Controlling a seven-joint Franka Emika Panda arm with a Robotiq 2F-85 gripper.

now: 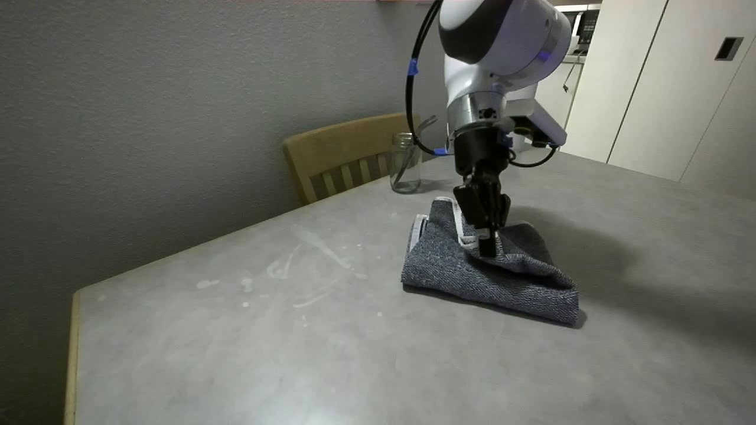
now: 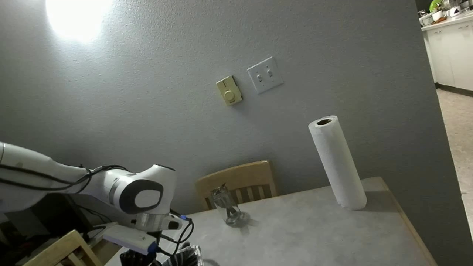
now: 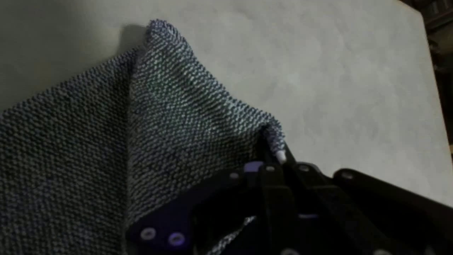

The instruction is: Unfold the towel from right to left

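1. The towel (image 1: 463, 273) lies folded on the table (image 1: 254, 330); in an exterior view it is to the right of the jar (image 1: 406, 168) and nearer the camera, without touching it.

2. The gripper (image 1: 488, 241), likewise to the right of the jar, has its jaws brought together on the towel's upper layer, pinching a bit of edge, as the wrist view shows; the number of layers caught cannot be told.

3. The towel is judged light, limp and not fragile. Its coarse weave should hold without slipping, but such soft cloth bends at the pinch, so portions away from the gripper will probably sag and drag.

4. The pale hem (image 1: 458, 224), on the side nearer the jar, appears the best place to hold: a shallow pinch should take one layer, whereas a deeper bite may pull the lower layer along.
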